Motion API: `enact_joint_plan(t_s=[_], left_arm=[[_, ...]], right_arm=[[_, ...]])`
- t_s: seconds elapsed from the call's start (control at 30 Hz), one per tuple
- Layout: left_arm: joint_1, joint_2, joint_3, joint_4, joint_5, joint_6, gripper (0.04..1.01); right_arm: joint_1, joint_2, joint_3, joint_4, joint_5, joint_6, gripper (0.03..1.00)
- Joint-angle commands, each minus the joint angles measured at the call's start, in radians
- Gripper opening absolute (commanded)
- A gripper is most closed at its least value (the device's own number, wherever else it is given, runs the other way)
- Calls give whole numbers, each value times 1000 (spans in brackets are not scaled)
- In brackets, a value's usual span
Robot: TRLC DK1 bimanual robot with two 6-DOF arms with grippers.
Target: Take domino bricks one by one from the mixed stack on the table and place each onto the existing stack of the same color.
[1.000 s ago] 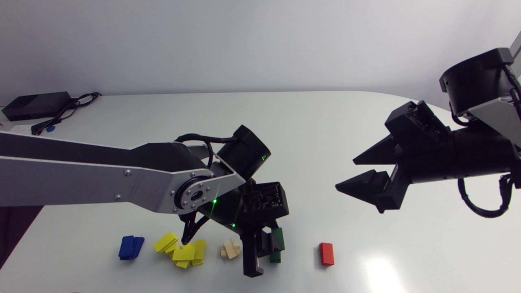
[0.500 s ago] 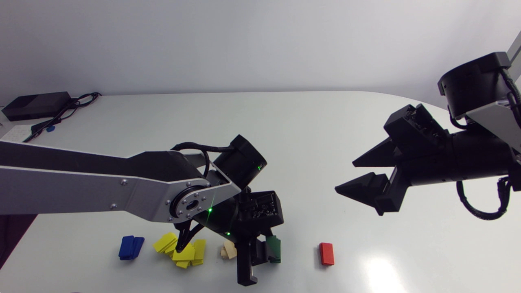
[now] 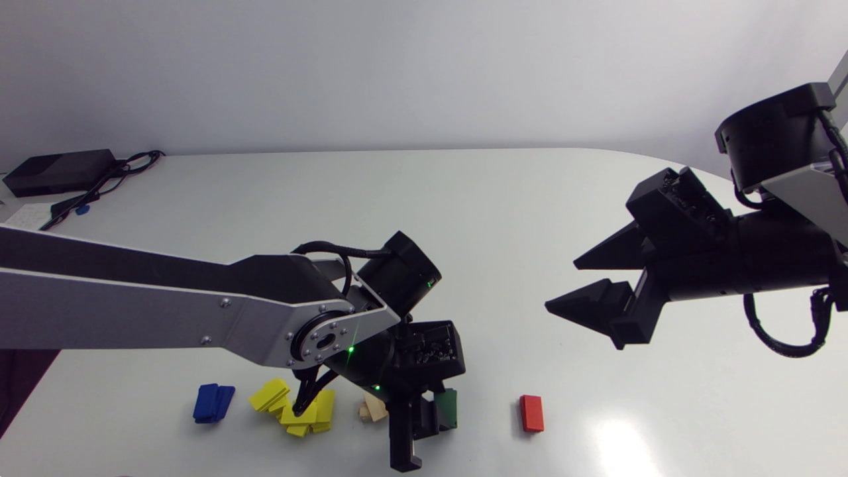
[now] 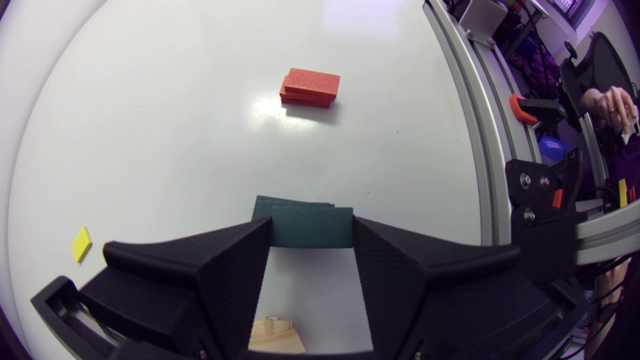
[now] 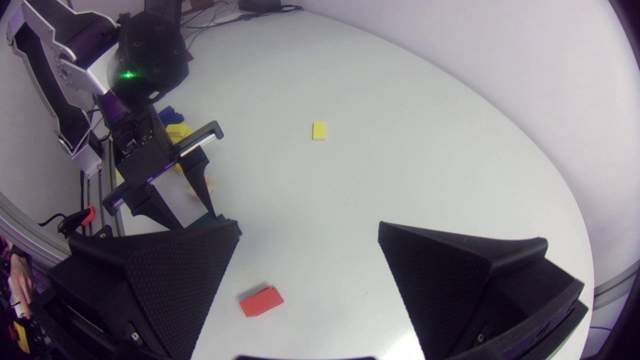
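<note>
My left gripper [image 3: 430, 416] is near the table's front edge, shut on a dark green brick [image 3: 446, 407] gripped by its two short ends [image 4: 311, 227]. Directly under that brick the edge of another green brick [image 4: 267, 202] shows; I cannot tell if they touch. Ahead of the left gripper is the red stack [image 4: 310, 87] [image 3: 531, 413]. The wood-coloured stack [image 3: 373, 411] lies just behind the fingers [image 4: 274, 336]. Further left are the yellow pile [image 3: 298, 407] and the blue stack [image 3: 212, 402]. My right gripper [image 3: 576, 285] hangs open and empty above the table's right half.
A single yellow brick [image 5: 319, 130] lies alone in the middle of the table, also seen beside the left gripper [image 4: 81, 244]. A black box with cables [image 3: 59, 171] sits at the back left corner. The red stack [image 5: 261, 301] lies below the right gripper.
My left arm has carried the green brick lower and slightly left, down over the green brick on the table, which is now partly covered in the head view. The right arm has stayed still.
</note>
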Motion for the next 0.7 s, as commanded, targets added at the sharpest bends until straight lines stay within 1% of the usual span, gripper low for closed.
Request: enact_joint_plan(t_s=[0.0, 0.67], left_arm=[[-3, 23, 3, 9, 0, -25, 223], [5, 62, 46, 11, 0, -12, 221]], right_arm=[[-6, -7, -25, 4, -7, 4, 979], [-18, 0, -29, 15, -14, 0, 979]])
